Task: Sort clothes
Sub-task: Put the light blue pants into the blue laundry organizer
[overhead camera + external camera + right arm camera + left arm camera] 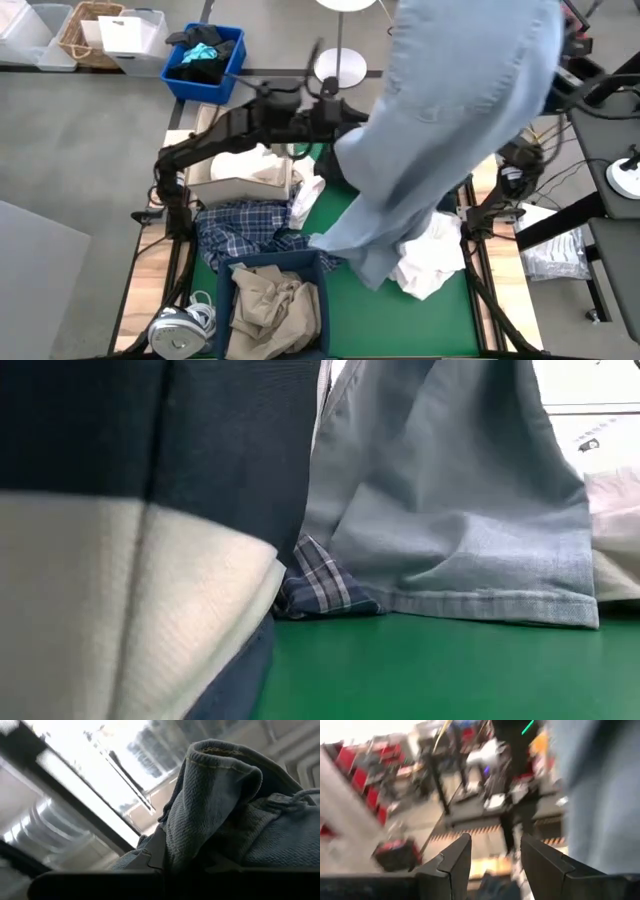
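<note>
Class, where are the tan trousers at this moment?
In the high view the tan trousers lie bundled in a blue bin at the table's near edge, left of centre, just below the plaid shirt.

One light blue denim garment (440,120), one plaid shirt (245,235), one tan trousers (268,300), two white shirts (430,258)

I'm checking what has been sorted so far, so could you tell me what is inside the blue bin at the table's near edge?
The blue bin holds crumpled tan trousers filling it. Whatever lies beneath them is covered, so I cannot say.
</note>
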Robot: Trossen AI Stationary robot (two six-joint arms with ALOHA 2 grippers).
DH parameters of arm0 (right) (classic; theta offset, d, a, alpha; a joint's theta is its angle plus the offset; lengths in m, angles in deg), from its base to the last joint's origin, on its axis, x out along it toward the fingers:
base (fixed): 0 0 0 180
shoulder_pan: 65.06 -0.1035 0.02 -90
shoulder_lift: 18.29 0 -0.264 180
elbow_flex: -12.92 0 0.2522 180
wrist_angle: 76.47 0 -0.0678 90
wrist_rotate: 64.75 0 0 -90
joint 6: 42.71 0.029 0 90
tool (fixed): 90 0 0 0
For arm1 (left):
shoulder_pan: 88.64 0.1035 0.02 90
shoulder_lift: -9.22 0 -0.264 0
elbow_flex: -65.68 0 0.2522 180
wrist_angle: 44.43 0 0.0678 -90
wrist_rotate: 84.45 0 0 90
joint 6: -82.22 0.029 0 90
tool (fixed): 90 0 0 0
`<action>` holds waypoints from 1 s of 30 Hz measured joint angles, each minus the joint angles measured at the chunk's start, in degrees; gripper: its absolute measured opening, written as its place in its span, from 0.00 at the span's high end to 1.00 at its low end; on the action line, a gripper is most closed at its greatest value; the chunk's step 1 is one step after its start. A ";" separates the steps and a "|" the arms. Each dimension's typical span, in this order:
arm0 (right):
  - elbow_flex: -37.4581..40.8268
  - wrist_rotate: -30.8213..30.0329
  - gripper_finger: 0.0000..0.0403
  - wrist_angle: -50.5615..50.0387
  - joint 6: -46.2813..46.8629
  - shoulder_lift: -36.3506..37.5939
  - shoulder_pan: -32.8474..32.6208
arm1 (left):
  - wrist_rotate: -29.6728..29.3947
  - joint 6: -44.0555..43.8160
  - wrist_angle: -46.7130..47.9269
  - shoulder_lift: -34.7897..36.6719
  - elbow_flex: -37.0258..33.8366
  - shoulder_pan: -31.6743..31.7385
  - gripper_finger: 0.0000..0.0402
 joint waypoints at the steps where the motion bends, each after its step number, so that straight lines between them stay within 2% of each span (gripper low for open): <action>1: 0.00 -0.83 0.95 0.88 2.33 -0.60 0.00 | -0.12 -0.90 0.29 -0.66 -0.04 0.60 0.62; 4: -0.02 -2.42 0.95 1.83 8.33 -2.25 0.00 | 5.34 -3.59 -0.60 -2.89 -0.06 1.86 0.63; 9: -0.02 -4.19 0.95 1.53 10.48 -3.63 0.00 | 21.80 -7.69 -6.38 -6.53 -0.06 1.71 0.69; 15: -0.02 -3.56 0.95 1.50 -3.26 -1.59 0.13 | 35.17 -15.54 -15.08 -10.37 -0.06 0.35 0.71; 19: -0.02 -1.14 0.95 -2.63 -15.69 1.25 0.13 | 42.52 -20.46 -15.64 -10.86 -0.06 -0.83 0.71; 25: -0.02 -0.98 0.95 -14.36 -32.04 5.76 0.11 | 43.62 -21.42 -16.75 -9.15 -0.06 -3.98 0.71; 27: -0.02 -0.98 0.95 -14.71 -32.24 6.27 0.11 | 41.41 -21.72 -16.60 -8.12 -0.04 -4.37 0.71; 30: -0.02 -0.99 0.95 -10.77 -26.83 6.30 0.13 | 35.09 -21.39 -13.05 -6.91 0.01 -3.98 0.71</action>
